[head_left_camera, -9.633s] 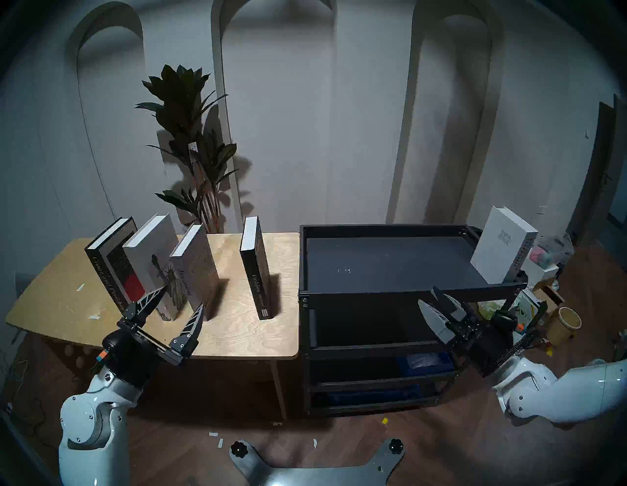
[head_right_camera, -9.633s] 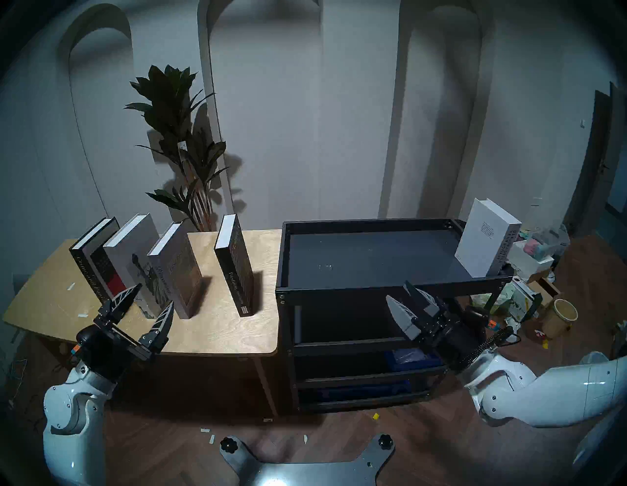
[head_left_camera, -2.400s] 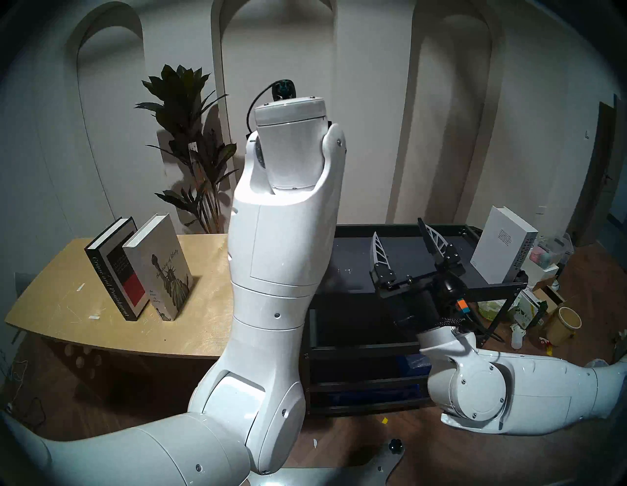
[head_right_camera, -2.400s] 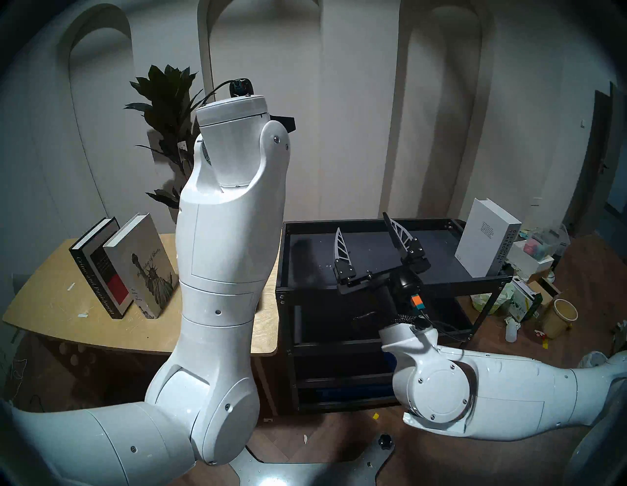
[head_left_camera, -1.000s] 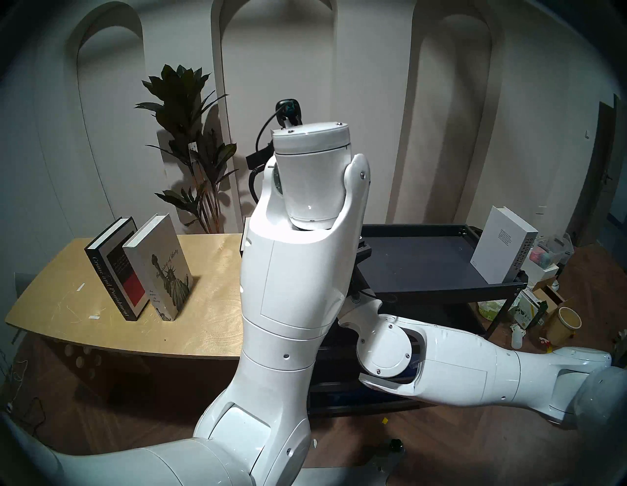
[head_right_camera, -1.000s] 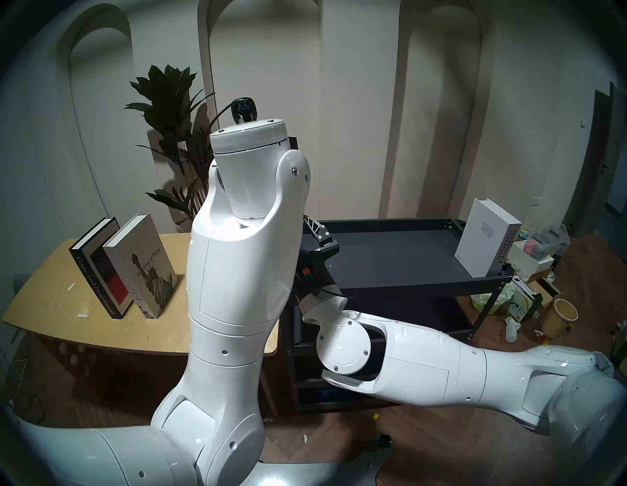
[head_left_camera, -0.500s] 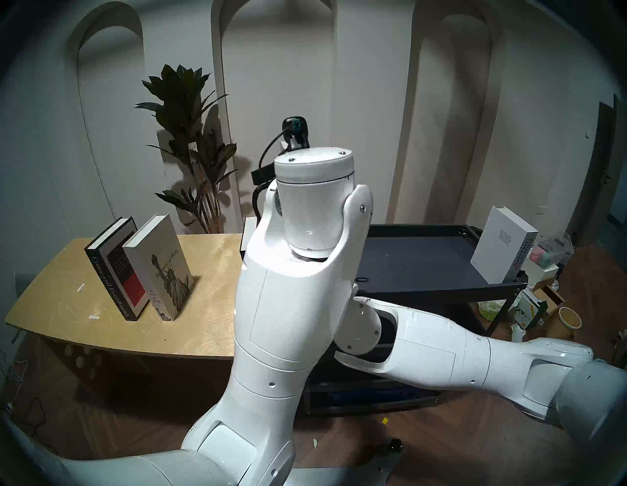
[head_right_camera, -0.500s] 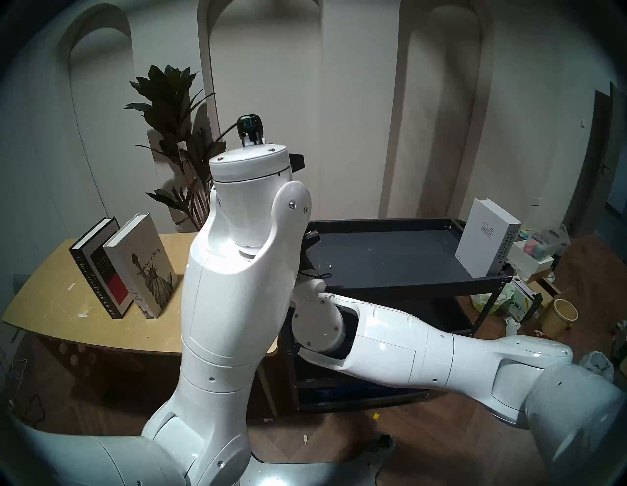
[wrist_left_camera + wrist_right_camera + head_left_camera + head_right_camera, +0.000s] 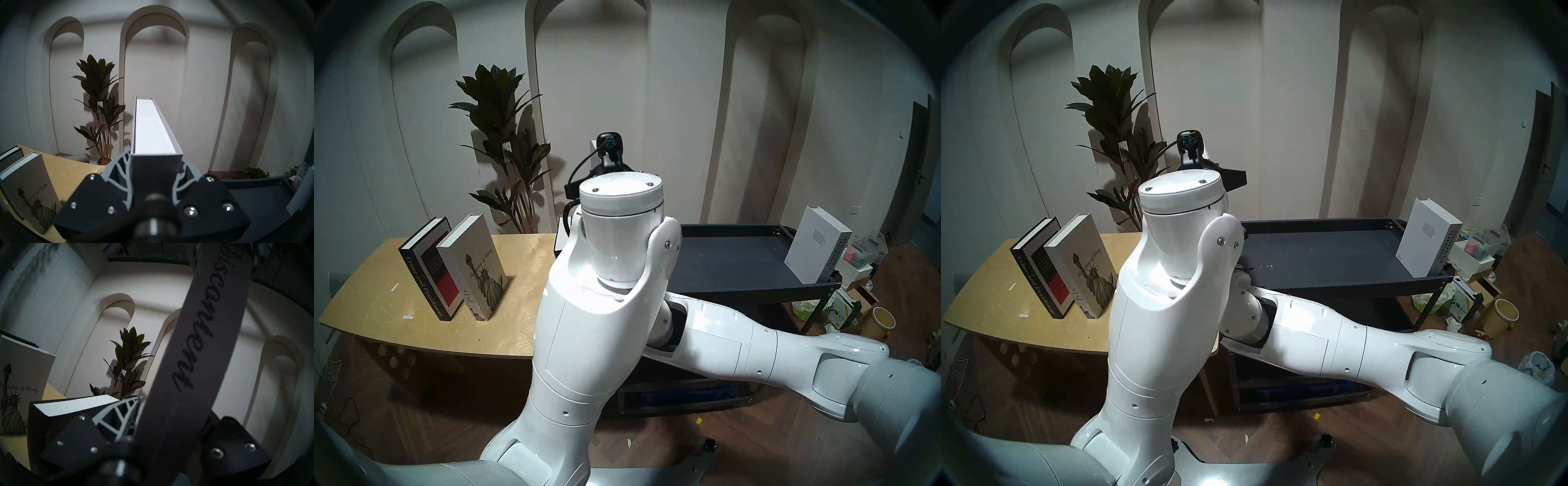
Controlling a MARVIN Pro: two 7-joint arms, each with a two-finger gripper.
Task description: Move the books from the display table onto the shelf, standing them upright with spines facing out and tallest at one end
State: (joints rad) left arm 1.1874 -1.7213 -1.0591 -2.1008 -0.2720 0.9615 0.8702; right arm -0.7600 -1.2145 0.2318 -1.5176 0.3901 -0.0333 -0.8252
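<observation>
Left wrist view: my left gripper (image 9: 155, 171) clamps the grey "Discontent" hardcover (image 9: 153, 129) at twelve o'clock; my right gripper (image 9: 171, 422) pinches its spine lower down. Mismatched pulls during this handover could twist it loose above the black metal shelf (image 9: 738, 264).

Grey "Discontent" hardcover (image 9: 200, 351) is off the light plywood desk (image 9: 524, 325); it's now up in the air, clamped in the left tool (image 9: 155, 171), page edge up. Right tool (image 9: 169, 422), wide open a sec ago over the black metal shelf (image 9: 738, 271), has swung across to the same book & closed round its spine lower down. Left arm came back & down a bit.
</observation>
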